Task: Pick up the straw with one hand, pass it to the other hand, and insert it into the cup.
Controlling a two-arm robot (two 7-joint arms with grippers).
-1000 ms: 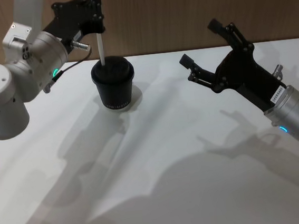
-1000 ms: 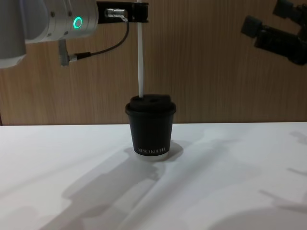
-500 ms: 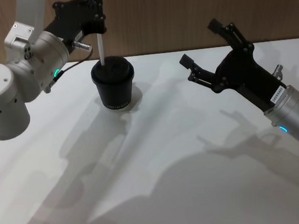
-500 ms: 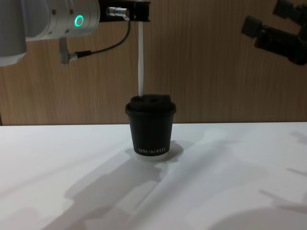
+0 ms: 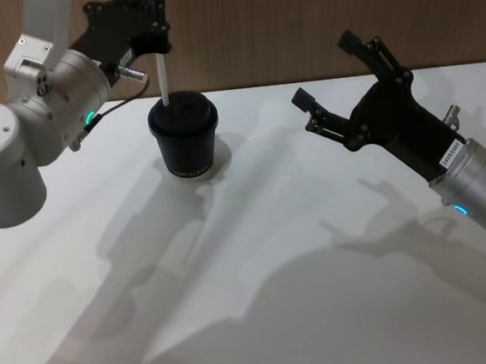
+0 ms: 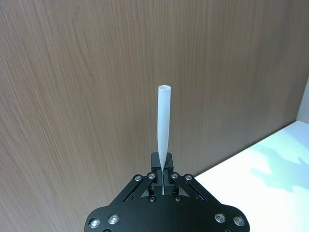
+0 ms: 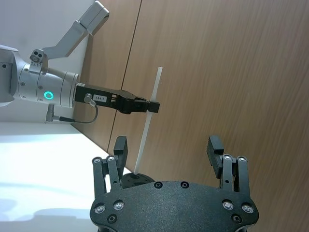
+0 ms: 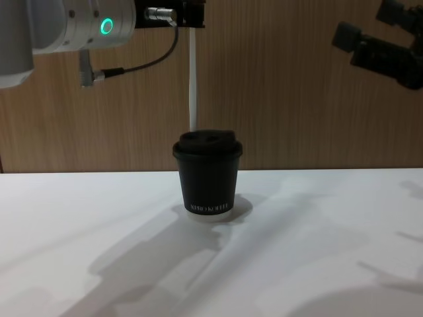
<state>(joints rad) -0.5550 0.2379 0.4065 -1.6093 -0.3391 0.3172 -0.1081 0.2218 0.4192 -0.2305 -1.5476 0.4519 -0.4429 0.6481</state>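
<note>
Evidently the straw point(image 8: 193, 86) is being held upright, pinched by the left gripper point(image 8: 192, 14) at upper left, and should be lowered straight into the cup point(image 8: 207, 173), while the right gripper point(image 5: 337, 83) is being kept open at right.

left pincer point(image 5: 154, 23) black | silver wrist, green ring | right pincer point(image 5: 336, 74) black

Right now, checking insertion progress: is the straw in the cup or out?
Cannot tell: the straw hangs upright, its lower end at the cup lid, held by the left gripper.
</note>
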